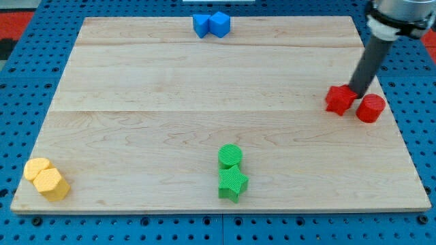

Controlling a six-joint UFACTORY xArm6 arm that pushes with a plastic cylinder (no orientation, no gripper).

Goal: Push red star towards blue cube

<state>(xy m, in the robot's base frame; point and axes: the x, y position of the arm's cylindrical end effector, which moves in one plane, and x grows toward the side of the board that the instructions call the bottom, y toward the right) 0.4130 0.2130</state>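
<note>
The red star (338, 100) lies near the board's right edge. My tip (358, 92) stands between the red star and the red cylinder (371, 108), touching the star's right side. The star and the cylinder are now apart. The blue cube (219, 24) sits at the view's top, just left of centre, touching a second blue block (201, 25) on its left.
A green cylinder (230, 156) and a green star (232, 182) sit together at the bottom centre. Two yellow blocks (45, 179) lie at the bottom left corner. The wooden board (136, 88) rests on a blue pegboard.
</note>
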